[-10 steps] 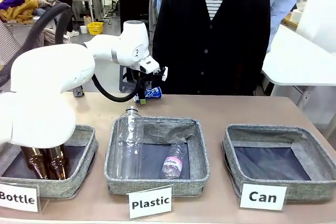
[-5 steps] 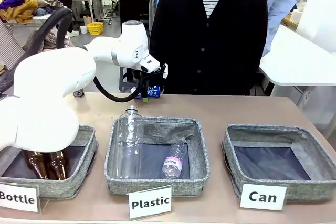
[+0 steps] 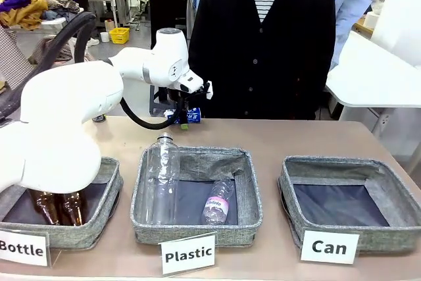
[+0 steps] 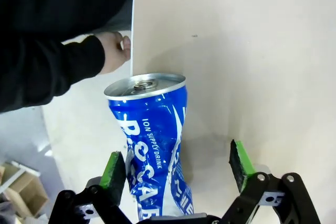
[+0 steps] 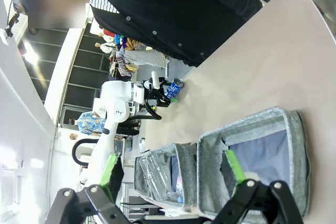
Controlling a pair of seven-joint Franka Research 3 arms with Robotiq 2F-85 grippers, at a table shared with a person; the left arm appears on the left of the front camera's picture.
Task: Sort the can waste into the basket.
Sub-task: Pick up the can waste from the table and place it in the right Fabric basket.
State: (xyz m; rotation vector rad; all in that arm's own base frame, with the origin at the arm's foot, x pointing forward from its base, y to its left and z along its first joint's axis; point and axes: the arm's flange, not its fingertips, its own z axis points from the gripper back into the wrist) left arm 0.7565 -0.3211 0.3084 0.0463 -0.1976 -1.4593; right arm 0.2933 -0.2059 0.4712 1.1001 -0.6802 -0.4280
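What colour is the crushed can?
The can is blue with white lettering, clearest in left wrist view.

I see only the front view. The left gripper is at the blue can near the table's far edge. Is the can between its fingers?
Observer: Yes, the blue can is inside the open left gripper, not yet gripped.
Operator: Is it in the middle?
Observer: No, it is beside one green pad, with a gap at the other.
Operator: And the right gripper?
Observer: The right gripper is open and empty.
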